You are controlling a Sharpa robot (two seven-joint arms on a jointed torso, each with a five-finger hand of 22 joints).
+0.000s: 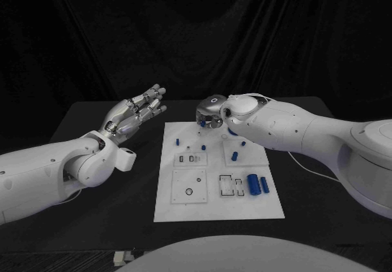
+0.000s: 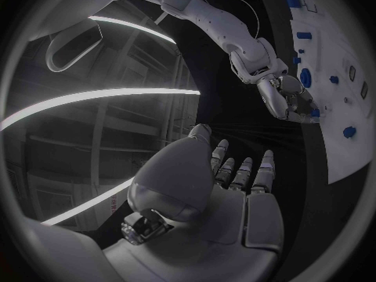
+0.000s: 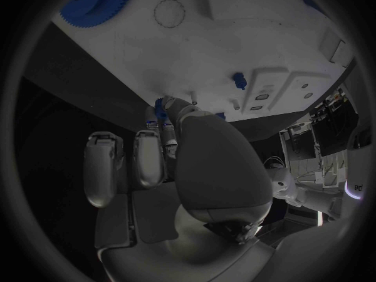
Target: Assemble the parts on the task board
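Observation:
The white task board (image 1: 220, 195) lies mid-table with small blue parts on it: two cylinders (image 1: 254, 185) near its right edge and pegs (image 1: 235, 156) further back. My right hand (image 1: 214, 111) hangs over the board's far edge with its fingers curled down. It pinches a small blue part (image 2: 314, 113) at its fingertips, and the same blue part (image 3: 160, 105) shows beside a blue gear (image 3: 96, 7) and a peg (image 3: 239, 79) on the board. My left hand (image 1: 136, 112) is raised left of the board's far corner, fingers straight and apart, holding nothing.
Bare black table (image 1: 98, 215) surrounds the board on both sides. Rectangular and round recesses (image 1: 190, 191) mark the board's near half. My right forearm (image 1: 302, 133) crosses above the board's far right corner.

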